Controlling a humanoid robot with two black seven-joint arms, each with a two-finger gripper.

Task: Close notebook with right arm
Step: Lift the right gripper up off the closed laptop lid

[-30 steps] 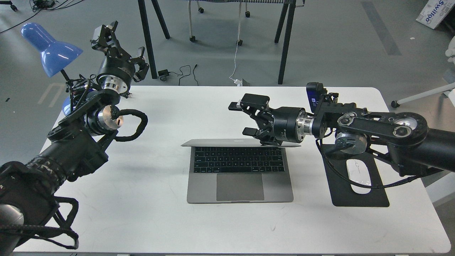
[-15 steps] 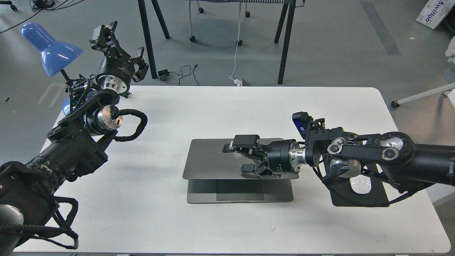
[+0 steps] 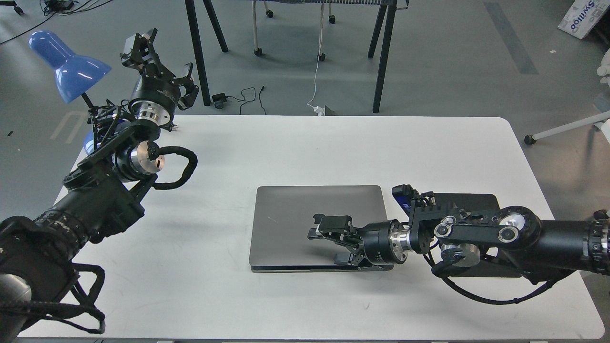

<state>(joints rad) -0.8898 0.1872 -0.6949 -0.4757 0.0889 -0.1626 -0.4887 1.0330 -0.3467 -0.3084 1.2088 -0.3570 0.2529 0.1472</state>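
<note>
The grey notebook [image 3: 295, 219] lies in the middle of the white table [image 3: 286, 143] with its lid down, almost flat on its base; a thin dark gap shows along its front edge. My right arm [image 3: 476, 233] reaches in from the right, low over the table. My right gripper [image 3: 335, 240] rests on the front right part of the lid, fingers spread and holding nothing. My left gripper [image 3: 159, 62] is raised over the table's far left corner, open and empty, far from the notebook.
A black mouse pad [image 3: 469, 200] lies right of the notebook, mostly hidden under my right arm; the mouse is hidden. A blue desk lamp [image 3: 66, 62] stands at the far left corner. Table legs and cables lie on the floor behind.
My right gripper has pushed the lid down and toward me, from upright, through half shut, to almost flat on the base. The left arm has not moved.
</note>
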